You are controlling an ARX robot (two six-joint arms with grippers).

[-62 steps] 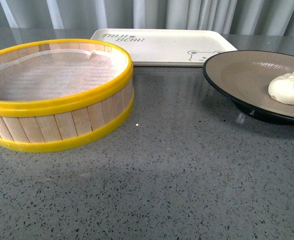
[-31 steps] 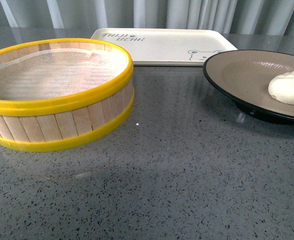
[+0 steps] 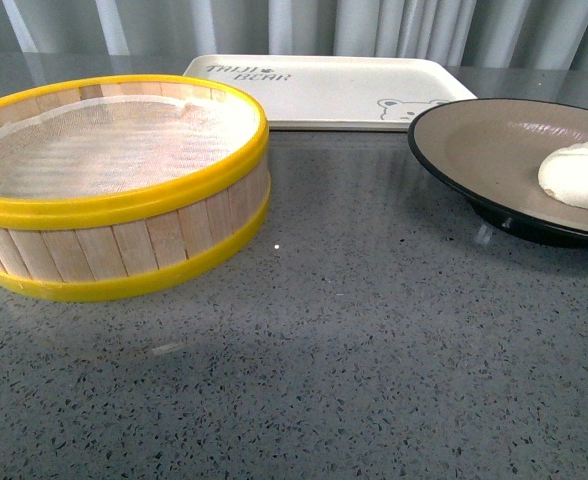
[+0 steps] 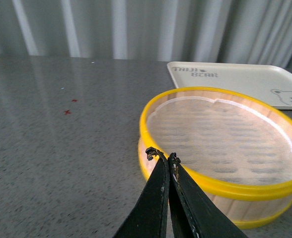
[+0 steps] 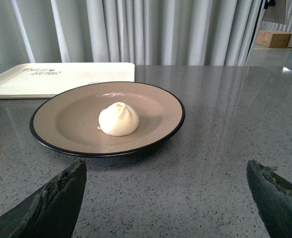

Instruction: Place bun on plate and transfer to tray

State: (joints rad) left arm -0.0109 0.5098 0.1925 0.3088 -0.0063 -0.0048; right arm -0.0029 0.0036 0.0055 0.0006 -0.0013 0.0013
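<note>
Bun (image 3: 579,174) is staying put on the plate (image 3: 474,135), tray (image 3: 324,90) trip coming next, right pincer (image 5: 164,166) apart, left pincer (image 4: 161,156) together.

Left end effector (image 4: 161,156): 2 slim black tapering fingers, tips frayed; right end effector (image 5: 165,166): 2 broad dark fingers, edges chipped.

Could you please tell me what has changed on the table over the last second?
Nothing visibly changed. The bun still sits on the plate, the plate is still off the tray, and the steamer basket stays where it was.
</note>
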